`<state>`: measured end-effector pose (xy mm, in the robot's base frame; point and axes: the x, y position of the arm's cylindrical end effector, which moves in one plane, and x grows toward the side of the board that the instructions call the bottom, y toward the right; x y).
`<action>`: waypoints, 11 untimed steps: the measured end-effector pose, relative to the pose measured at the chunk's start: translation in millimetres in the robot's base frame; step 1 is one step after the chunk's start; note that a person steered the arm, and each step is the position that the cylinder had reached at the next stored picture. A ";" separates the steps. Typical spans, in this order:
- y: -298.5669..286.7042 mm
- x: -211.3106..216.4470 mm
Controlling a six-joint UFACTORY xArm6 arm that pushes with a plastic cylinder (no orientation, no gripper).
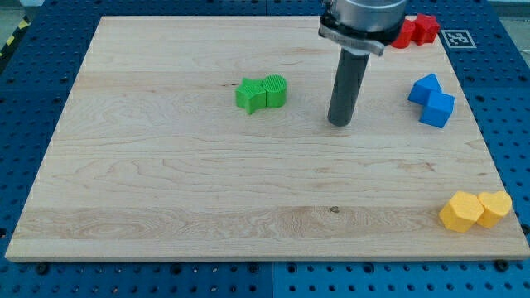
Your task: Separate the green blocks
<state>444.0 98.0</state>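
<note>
Two green blocks touch each other in the upper middle of the wooden board: a green star-shaped block (248, 95) on the left and a green rounded block (274, 89) on the right. My tip (339, 122) rests on the board to the right of the green pair, a short gap away and slightly lower in the view. The rod rises from it toward the view's top.
Two blue blocks (431, 100) sit together at the right edge. Two red blocks (416, 31) sit at the top right corner, partly behind the arm. Two yellow blocks (474, 210) sit at the bottom right corner. The wooden board (166, 190) lies on a blue perforated table.
</note>
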 end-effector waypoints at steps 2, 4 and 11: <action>-14.2 17.4; -39.1 4.3; -157.1 -59.7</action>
